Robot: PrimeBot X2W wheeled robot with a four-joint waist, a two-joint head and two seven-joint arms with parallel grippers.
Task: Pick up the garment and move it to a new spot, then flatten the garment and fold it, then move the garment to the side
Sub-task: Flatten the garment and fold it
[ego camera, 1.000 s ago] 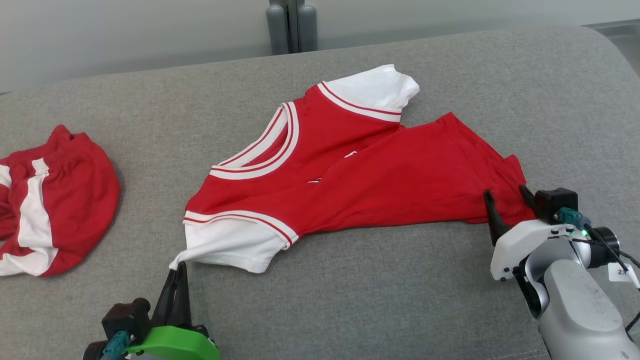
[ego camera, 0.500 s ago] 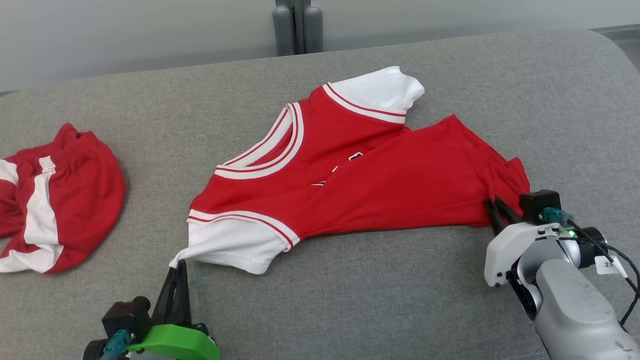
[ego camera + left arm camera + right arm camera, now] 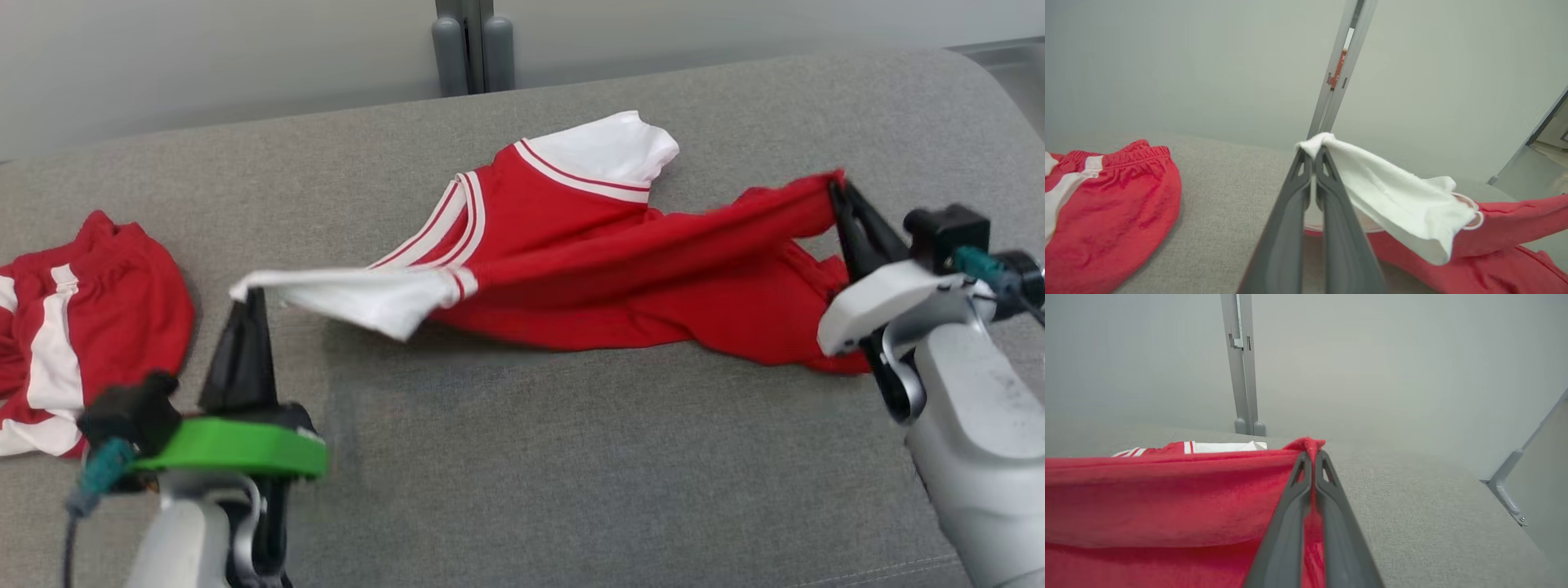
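A red jersey (image 3: 620, 269) with white sleeves and striped trim hangs stretched between my two grippers above the grey couch (image 3: 522, 457). My left gripper (image 3: 245, 298) is shut on the tip of the near white sleeve (image 3: 1392, 200), lifted off the cushion. On the right, my right gripper (image 3: 837, 186) is shut on the red hem corner (image 3: 1308, 444), also raised. The far white sleeve (image 3: 608, 147) and the jersey's middle still rest on the couch.
Red shorts with white stripes (image 3: 73, 327) lie crumpled at the couch's left end, also in the left wrist view (image 3: 1106, 212). A grey post (image 3: 465, 45) stands behind the couch against a pale wall. Bare cushion spreads in front of the jersey.
Both grippers have risen, lifting the near sleeve and the hem corner off the couch. The right gripper went from open beside the hem to shut on it. The jersey now sags between them.
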